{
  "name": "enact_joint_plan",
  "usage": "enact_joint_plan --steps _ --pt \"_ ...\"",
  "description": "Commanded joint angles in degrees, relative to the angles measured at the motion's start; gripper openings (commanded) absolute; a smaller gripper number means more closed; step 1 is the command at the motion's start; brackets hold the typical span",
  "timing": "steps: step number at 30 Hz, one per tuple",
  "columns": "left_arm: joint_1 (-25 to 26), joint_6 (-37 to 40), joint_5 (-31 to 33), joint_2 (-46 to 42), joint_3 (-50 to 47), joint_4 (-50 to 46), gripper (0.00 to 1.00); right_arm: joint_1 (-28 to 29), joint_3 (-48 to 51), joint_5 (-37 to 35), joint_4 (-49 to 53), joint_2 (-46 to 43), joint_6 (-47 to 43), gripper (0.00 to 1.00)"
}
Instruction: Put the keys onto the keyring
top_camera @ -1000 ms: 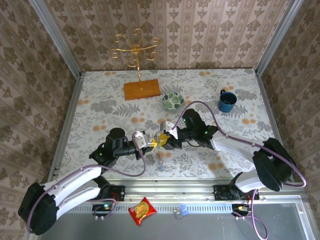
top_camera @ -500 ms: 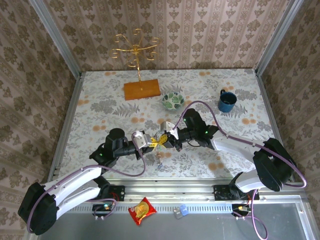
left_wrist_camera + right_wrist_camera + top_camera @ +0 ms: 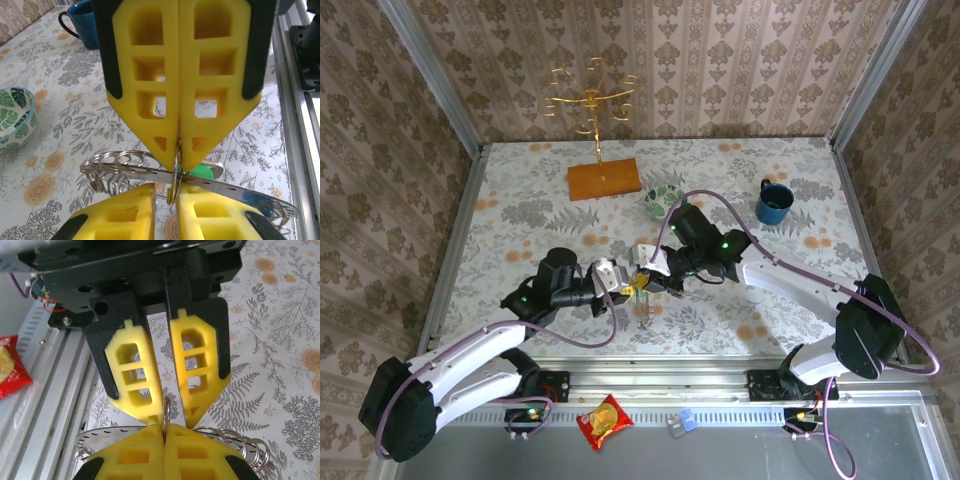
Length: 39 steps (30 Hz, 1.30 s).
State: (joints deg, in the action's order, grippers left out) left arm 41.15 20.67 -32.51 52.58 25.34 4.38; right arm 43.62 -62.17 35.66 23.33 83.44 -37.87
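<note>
The keyring (image 3: 240, 191), a flat metal band with holes and several small split rings (image 3: 122, 162), hangs between both grippers above the table (image 3: 520, 215). My right gripper (image 3: 164, 429) is shut on one small split ring (image 3: 167, 412) standing on edge. My left gripper (image 3: 166, 192) faces it tip to tip, its fingers slightly apart with that same ring in the gap. The green head of one key (image 3: 202, 170) peeks from behind the band. In the top view both grippers, left (image 3: 628, 285) and right (image 3: 650, 278), meet at mid-table, and a key (image 3: 642, 318) dangles below them.
A green-and-white patterned bowl (image 3: 665, 201) sits behind the grippers and a blue mug (image 3: 774, 203) at the right. A gold jewellery stand on a wooden base (image 3: 603, 178) is at the back. A red snack packet (image 3: 605, 420) lies on the front rail.
My right gripper has closed onto the small ring. My left gripper's fingers have parted a little. Both grippers have stayed almost in place.
</note>
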Motion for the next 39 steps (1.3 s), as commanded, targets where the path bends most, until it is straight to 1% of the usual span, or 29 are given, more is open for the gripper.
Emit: enact_joint_plan --steps 1,8,15,18,20,22,23,25,27,28,30,34,39 --pt "0.4 1.8 -0.4 0.0 2.3 -1.1 0.19 1.6 -3.3 -3.2 6.1 1.9 -4.1 0.00" --pt "0.4 1.6 -1.2 -0.6 1.9 -1.2 0.24 1.7 -3.1 -7.5 4.9 1.4 -3.7 0.00" --pt "0.4 1.3 -1.4 0.1 1.9 -0.1 0.22 2.6 -2.9 -4.8 4.3 1.4 -3.9 0.00" --pt "0.4 1.3 -1.6 0.6 2.2 0.2 0.18 3.3 -2.9 -4.5 4.0 1.6 -4.2 0.00" --pt "0.4 1.4 -1.5 0.5 2.3 0.3 0.10 3.4 -2.6 -3.9 3.6 1.7 -4.1 0.00" --pt "0.4 1.2 -1.6 0.1 2.1 0.6 0.00 3.2 -1.7 -3.3 2.2 1.2 -2.8 0.00" --pt "0.4 1.0 -1.7 -0.1 1.8 1.0 0.00 2.7 -0.8 -2.7 0.7 0.7 -1.7 0.04" --pt "0.4 -0.3 -1.9 -0.8 0.7 3.0 0.00 0.6 2.3 0.2 -4.1 -1.3 2.2 0.23" --pt "0.4 -1.9 -2.1 -1.7 -0.8 5.9 0.00 -1.7 6.0 3.2 -9.4 -3.2 6.1 0.30" --pt "0.4 -2.8 -2.5 -2.0 -1.6 7.6 0.00 -2.6 7.6 4.3 -12.0 -3.3 7.9 0.32" --pt "0.4 -4.1 -2.9 -2.3 -2.8 10.0 0.00 -3.7 10.2 5.6 -15.8 -5.9 10.6 0.34" --pt "0.4 -5.8 -3.7 -2.4 -4.6 14.1 0.00 -4.3 13.1 6.9 -20.2 -6.5 13.7 0.34" --pt "0.4 -7.3 -4.0 -2.3 -5.8 17.3 0.00 -4.4 13.9 8.2 -22.6 -5.4 15.3 0.28"
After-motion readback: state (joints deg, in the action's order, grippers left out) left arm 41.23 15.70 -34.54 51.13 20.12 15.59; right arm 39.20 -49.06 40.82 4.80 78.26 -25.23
